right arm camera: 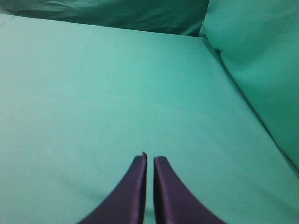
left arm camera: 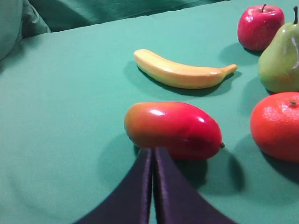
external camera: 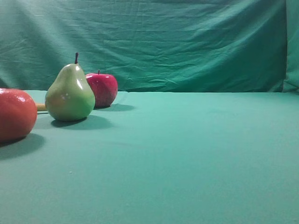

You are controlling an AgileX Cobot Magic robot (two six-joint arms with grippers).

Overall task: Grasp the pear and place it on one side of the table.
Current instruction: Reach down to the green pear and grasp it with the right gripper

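Both pincers are sitting pressed together and gripping nothing: the left gripper [left arm camera: 153, 151] is showing its two dark fingers touching along their length, and the right gripper [right arm camera: 149, 157] is showing only a hairline slit between its tips. In the left wrist view the left tips are pointing at a red-and-yellow mango [left arm camera: 174, 129], which is lying just beyond them; whether they are touching it I cannot tell. A banana [left arm camera: 180, 71] is lying farther back, an orange [left arm camera: 276, 125] is sitting to the right of the mango, and the pear [left arm camera: 280, 58] and an apple [left arm camera: 259, 25] are standing at the right edge of that view.

From the high view the pear [external camera: 70, 94] is standing upright on the table [external camera: 187, 154] at the left, just in front of the apple [external camera: 103, 88], with the orange [external camera: 16, 114] nearer the camera and cut by the left frame edge. Middle and right parts of the table are lying open, running back to the wrinkled backdrop [external camera: 187, 42].

The right gripper is hovering low over bare cloth, aimed toward the far edge, with cloth rising at its right
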